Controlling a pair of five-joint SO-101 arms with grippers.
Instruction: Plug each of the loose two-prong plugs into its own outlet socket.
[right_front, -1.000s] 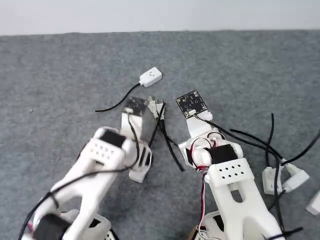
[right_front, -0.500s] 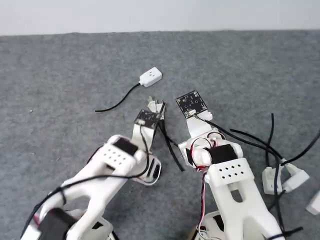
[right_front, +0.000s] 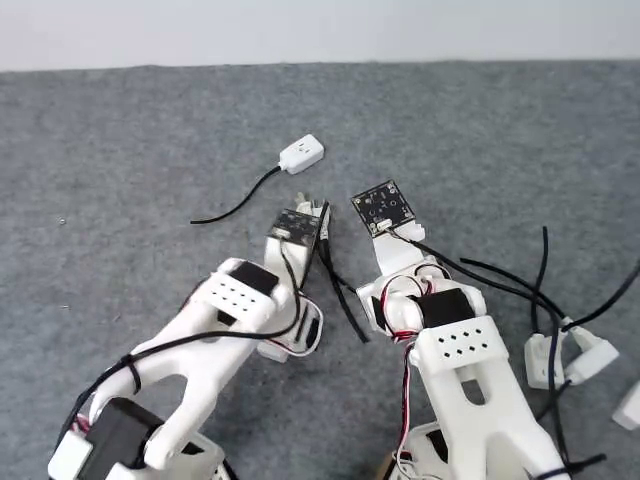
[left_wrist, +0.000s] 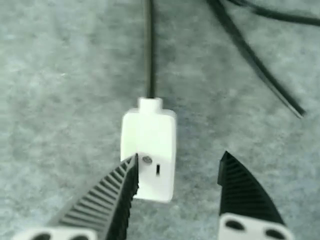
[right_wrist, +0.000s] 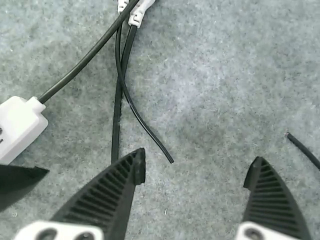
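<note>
The grey felt-covered table (right_front: 120, 150) lies under both my arms. My left gripper (left_wrist: 179, 160) is spread. One finger (left_wrist: 120, 185) touches the near corner of a white block (left_wrist: 149, 145) and the other stands apart from it. The block's black cord (left_wrist: 148, 50) runs straight away from me. My right gripper (right_wrist: 199, 162) is spread too, above bare felt, with thin black wires (right_wrist: 122, 90) crossing just beyond its fingertips. Farther out, a white outlet socket (right_front: 301, 153) lies flat, its cord trailing left. Off to my right, white outlet blocks lie bunched together.
</note>
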